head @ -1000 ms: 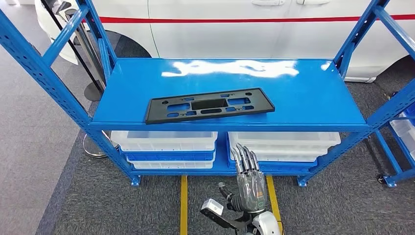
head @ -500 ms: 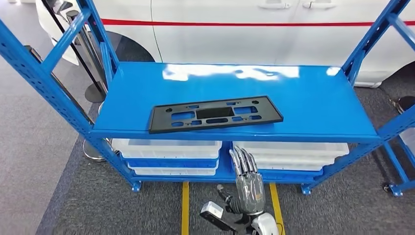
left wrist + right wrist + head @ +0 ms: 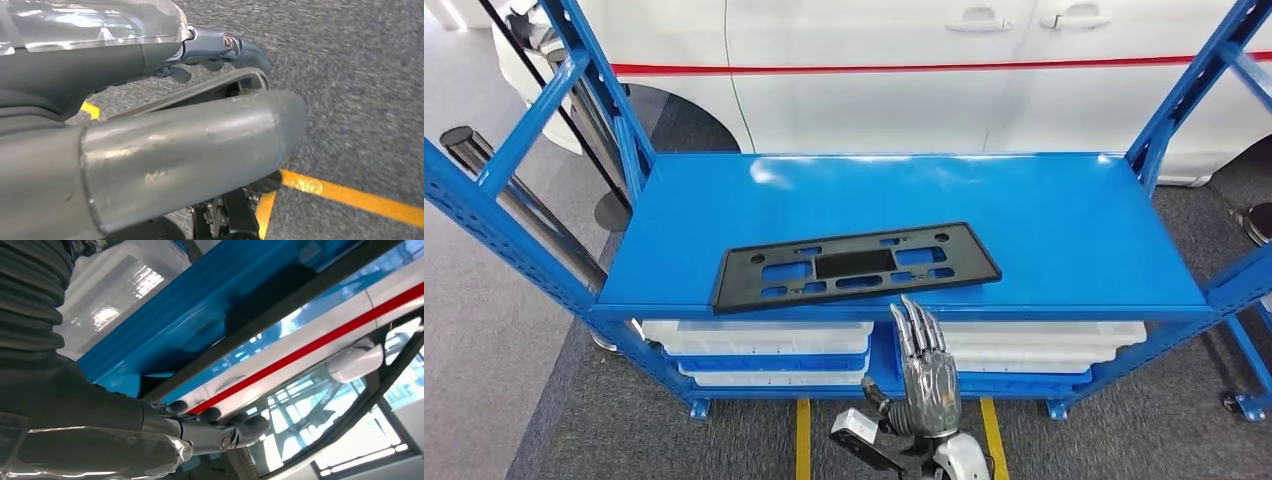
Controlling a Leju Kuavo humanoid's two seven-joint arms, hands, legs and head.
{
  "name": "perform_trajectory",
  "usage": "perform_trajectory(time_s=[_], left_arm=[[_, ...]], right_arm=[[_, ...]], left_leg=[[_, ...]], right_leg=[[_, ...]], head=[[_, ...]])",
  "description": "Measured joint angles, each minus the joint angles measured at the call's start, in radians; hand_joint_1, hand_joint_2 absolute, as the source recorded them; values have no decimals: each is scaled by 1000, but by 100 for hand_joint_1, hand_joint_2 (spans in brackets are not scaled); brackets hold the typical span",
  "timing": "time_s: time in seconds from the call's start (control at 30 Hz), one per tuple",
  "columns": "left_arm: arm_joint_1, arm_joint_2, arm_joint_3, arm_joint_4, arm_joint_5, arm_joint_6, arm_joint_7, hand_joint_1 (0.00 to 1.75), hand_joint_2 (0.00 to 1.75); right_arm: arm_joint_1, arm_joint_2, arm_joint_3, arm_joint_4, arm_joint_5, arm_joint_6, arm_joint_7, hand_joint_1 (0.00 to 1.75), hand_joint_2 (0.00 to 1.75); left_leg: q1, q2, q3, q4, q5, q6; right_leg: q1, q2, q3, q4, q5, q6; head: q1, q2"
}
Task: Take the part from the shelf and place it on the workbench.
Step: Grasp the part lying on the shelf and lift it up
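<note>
The part (image 3: pixel 856 264) is a flat black rectangular plate with cut-outs. It lies near the front edge of the blue shelf (image 3: pixel 1054 215), slightly left of the middle. My right hand (image 3: pixel 929 365) is raised in front of the shelf, just below its front edge and under the part's right half. Its fingers are straight and apart and it holds nothing. The right wrist view has the same hand (image 3: pixel 200 432) stretched out below the blue shelf edge (image 3: pixel 165 330). My left hand (image 3: pixel 165 125) hangs over the grey floor with nothing in it.
White bins (image 3: pixel 759 340) (image 3: pixel 1044 345) sit on the lower level under the shelf. Blue uprights (image 3: pixel 524 110) (image 3: pixel 1184 90) frame both ends. A white car (image 3: pixel 924 70) stands close behind. A metal post (image 3: pixel 514 200) leans at the left. Yellow lines (image 3: pixel 802 440) mark the floor.
The camera has moved closer, so the shelf sits lower and larger in the picture. My right hand has come up nearer the shelf's front edge. The part lies where it did.
</note>
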State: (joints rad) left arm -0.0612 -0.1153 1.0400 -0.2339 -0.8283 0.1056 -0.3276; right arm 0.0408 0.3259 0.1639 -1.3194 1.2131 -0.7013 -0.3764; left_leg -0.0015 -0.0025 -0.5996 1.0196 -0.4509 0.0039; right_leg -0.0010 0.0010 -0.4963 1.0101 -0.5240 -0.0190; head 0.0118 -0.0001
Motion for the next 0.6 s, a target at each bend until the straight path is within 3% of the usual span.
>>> perform_trajectory(time_s=[0.07, 0.13, 0.23, 0.27, 0.3, 0.33, 0.4, 0.43, 0.47, 0.6], left_arm=[[2, 0, 3, 0, 0, 0, 1, 0, 0], [2, 0, 6, 0, 0, 0, 0, 0, 0], [-1, 0, 11, 0, 1, 1, 0, 0, 0], [-1, 0, 12, 0, 1, 2, 1, 0, 0], [-1, 0, 13, 0, 2, 2, 1, 0, 0], [-1, 0, 13, 0, 3, 3, 2, 0, 0], [0, -1, 16, 0, 8, 5, 4, 0, 0], [-1, -2, 17, 0, 11, 7, 5, 0, 0], [-3, -3, 20, 1, 15, 9, 6, 0, 0], [-9, -4, 30, 1, 22, 15, 8, 0, 0]], right_arm=[[-5, -1, 8, -2, -2, -1, -3, 0, 175], [-9, -3, 15, -4, -3, -1, -5, 0, 175], [-12, -5, 22, -6, -8, -1, -9, 0, 175], [-13, -6, 24, -6, -10, -1, -10, 0, 175], [-14, -6, 26, -6, -11, -1, -11, 0, 175], [-16, -6, 28, -6, -11, -1, -11, 0, 175], [-19, -6, 32, -7, -10, -1, -10, 0, 175], [-20, -7, 34, -7, -8, -1, -8, 0, 175], [-22, -7, 36, -7, -6, -1, -6, 0, 175], [-28, -8, 47, -8, 6, -1, 1, 0, 175]], left_leg=[[2, -1, 15, -14, 3, 17], [8, -2, 38, -24, -1, 30], [9, -4, 58, -27, -16, 40], [9, -4, 65, -27, -23, 40], [9, -4, 75, -27, -32, 38], [9, -5, 88, -27, -41, 35], [10, -5, 115, -27, -62, 27], [9, -6, 123, -26, -71, 22], [9, -6, 125, -26, -78, 15], [9, -4, 135, -7, -94, -7]], right_leg=[[1, 0, 3, 10, -2, 12], [0, 0, -17, 64, -26, 22], [-6, 0, -130, 240, -99, 33], [-8, 0, -164, 277, -106, 35], [-10, 0, -182, 281, -93, 37], [-11, -1, -182, 248, -58, 36], [-12, -1, -150, 123, 41, 30], [-9, -1, -137, 70, 68, 25], [-6, -1, -130, 41, 83, 19], [-5, 2, -111, 22, 74, -7]], head=[[0, 0], [0, 0], [0, 0], [0, 0], [0, 0], [0, 0], [0, 0], [1, 0], [1, 0], [2, 0]])
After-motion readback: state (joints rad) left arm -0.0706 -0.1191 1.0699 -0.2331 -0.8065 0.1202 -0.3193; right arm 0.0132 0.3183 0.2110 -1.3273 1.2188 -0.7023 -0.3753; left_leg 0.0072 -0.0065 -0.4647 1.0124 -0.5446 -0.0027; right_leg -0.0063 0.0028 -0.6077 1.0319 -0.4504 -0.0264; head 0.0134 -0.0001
